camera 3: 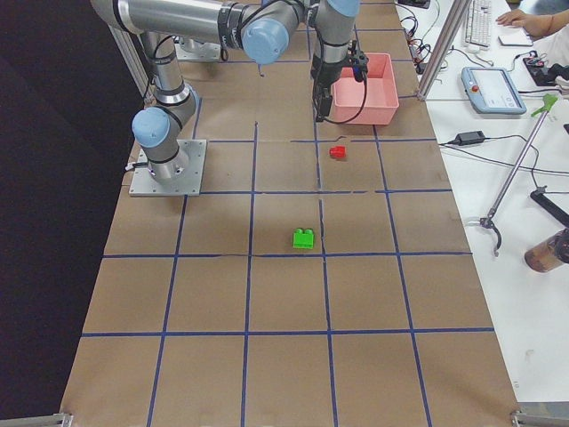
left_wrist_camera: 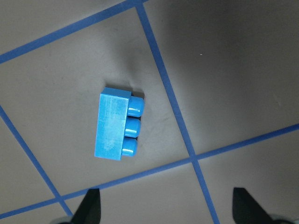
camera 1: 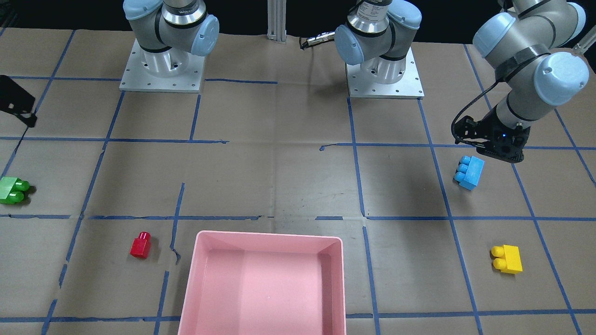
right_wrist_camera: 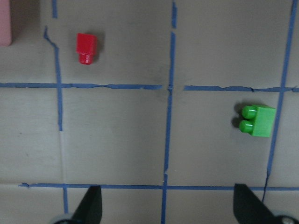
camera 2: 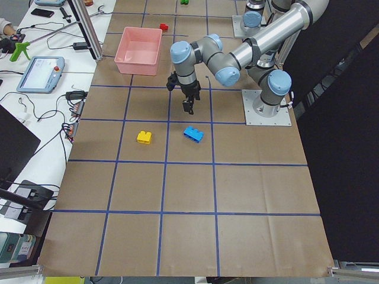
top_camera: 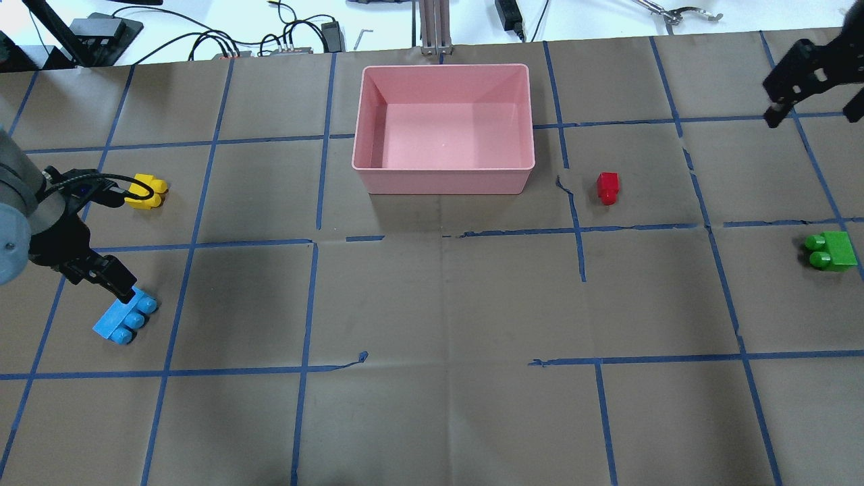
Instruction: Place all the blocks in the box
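The blue three-stud brick [top_camera: 125, 316] lies on its side on the paper, just under my left gripper [top_camera: 108, 278]. That gripper is open and empty, and its wrist view shows the brick [left_wrist_camera: 117, 123] below, between the spread fingertips [left_wrist_camera: 91, 207]. The yellow brick [top_camera: 147, 192] lies further out on the left. The red brick [top_camera: 607, 187] lies right of the pink box [top_camera: 442, 179], which holds nothing. The green brick [top_camera: 831, 251] lies at the far right. My right gripper [top_camera: 786, 94] is open, empty and high above the red [right_wrist_camera: 86, 47] and green [right_wrist_camera: 258, 120] bricks.
Brown paper with a blue tape grid covers the table. The two arm bases [camera 1: 162, 70] stand at the robot's edge. A metal post [top_camera: 435, 27] and cables lie beyond the box. Operator tools and a tablet [camera 3: 493, 89] lie off the table's far side.
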Tool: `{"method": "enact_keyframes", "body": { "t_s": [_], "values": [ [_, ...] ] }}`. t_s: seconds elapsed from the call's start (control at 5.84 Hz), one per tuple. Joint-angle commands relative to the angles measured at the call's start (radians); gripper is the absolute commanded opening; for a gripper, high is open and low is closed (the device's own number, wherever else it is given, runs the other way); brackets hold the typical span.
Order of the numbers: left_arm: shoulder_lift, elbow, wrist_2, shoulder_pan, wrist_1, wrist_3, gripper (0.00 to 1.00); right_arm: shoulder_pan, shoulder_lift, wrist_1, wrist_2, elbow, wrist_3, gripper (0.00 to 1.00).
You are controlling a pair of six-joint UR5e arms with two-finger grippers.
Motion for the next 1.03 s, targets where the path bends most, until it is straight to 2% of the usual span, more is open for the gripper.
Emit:
{"method": "enact_keyframes", "body": {
  "t_s": [0.0,0.34,0.68,0.86],
  "values": [
    [-0.066,-0.037,-0.005,0.023,0.122,0.070,0.98,-0.253,0.095,-0.087,-0.001,0.000,-0.221,1.00],
    [-0.146,-0.039,-0.016,0.035,0.229,0.237,0.95,-0.293,0.151,-0.192,-0.006,0.043,-0.195,1.00],
    [-0.197,-0.048,-0.048,0.088,0.285,0.338,0.95,-0.293,0.189,-0.538,-0.004,0.254,-0.176,1.00],
    [-0.209,-0.051,-0.050,0.089,0.319,0.352,0.94,-0.293,0.216,-0.592,-0.001,0.303,-0.225,1.00]
  ]
}}
